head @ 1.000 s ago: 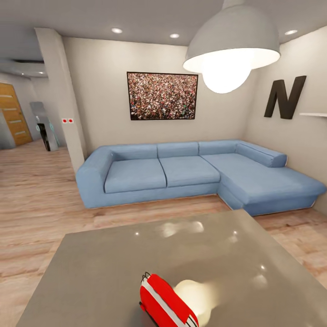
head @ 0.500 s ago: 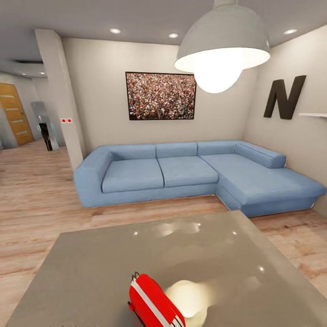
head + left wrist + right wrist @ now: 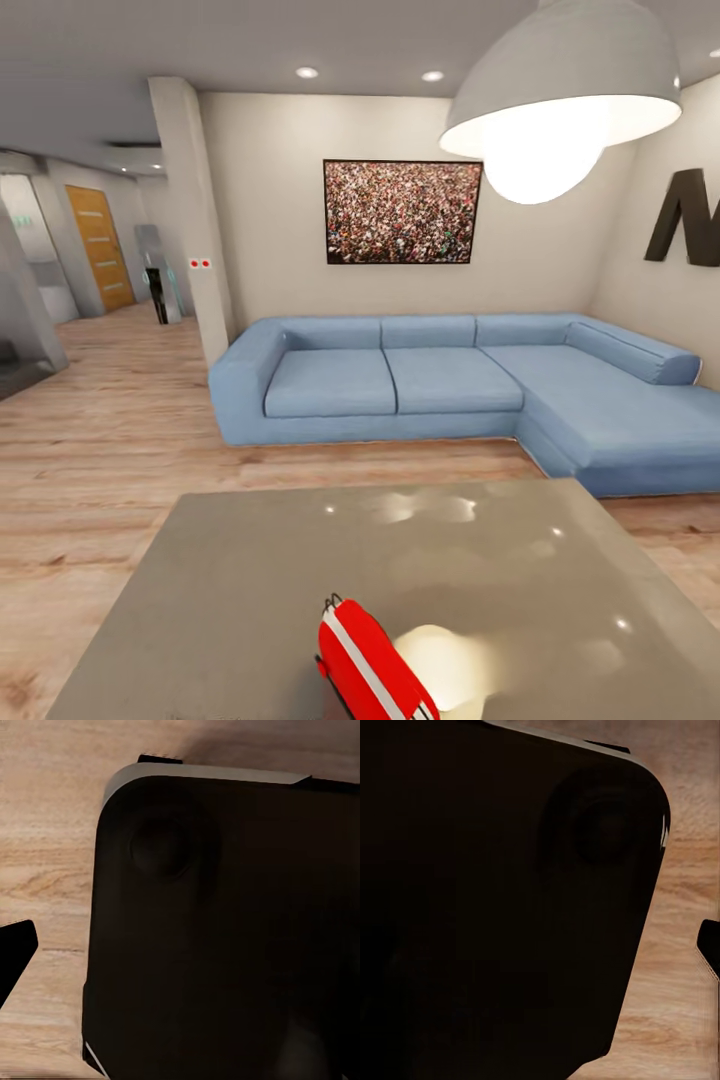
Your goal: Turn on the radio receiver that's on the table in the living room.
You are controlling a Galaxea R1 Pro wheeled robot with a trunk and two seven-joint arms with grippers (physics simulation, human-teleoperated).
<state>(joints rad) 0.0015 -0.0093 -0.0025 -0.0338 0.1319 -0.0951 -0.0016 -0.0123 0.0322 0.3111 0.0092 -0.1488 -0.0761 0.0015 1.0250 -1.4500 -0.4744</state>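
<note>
Gleaming grey table [image 3: 250, 590] bears the radio receiver [image 3: 372, 670]; blue sofa [image 3: 450, 385] beyond.

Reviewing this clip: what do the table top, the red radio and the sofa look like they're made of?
The table top looks like polished grey-taupe laminate or lacquer, since it mirrors the lamp's glow. The radio receiver looks like glossy red plastic with a white rim band and a thin metal wire handle. The sofa looks like matte blue fabric, soft-edged and without shine. All are renders, so these are only impressions.
</note>
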